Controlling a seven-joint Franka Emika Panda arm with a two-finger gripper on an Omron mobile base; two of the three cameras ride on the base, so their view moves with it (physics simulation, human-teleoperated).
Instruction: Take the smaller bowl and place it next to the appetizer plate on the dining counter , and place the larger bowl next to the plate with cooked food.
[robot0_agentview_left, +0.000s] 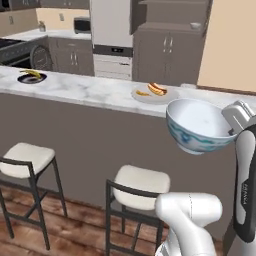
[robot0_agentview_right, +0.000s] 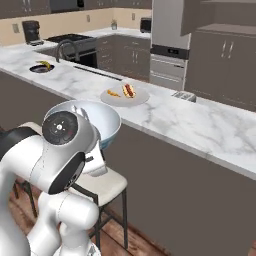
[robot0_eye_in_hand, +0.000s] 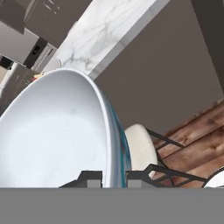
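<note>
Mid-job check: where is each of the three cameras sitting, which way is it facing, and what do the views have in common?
Left base view: behind the arm's left, facing the dining counter; arm at lower right, gripper carrying the larger bowl.
Right base view: behind the arm's right, facing the same counter; arm at lower left.
Hand view: on the hand, looking along the fingertips clamped on the bowl's rim.
Shared: both base views show the plate with cooked food and the appetizer plate.

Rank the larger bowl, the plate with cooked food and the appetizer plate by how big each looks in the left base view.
1. The larger bowl, held near the camera, so nearness inflates it.
2. The plate with cooked food on the dining counter.
3. The appetizer plate, farthest along the counter, so its true size against the other plate is unsure.
</note>
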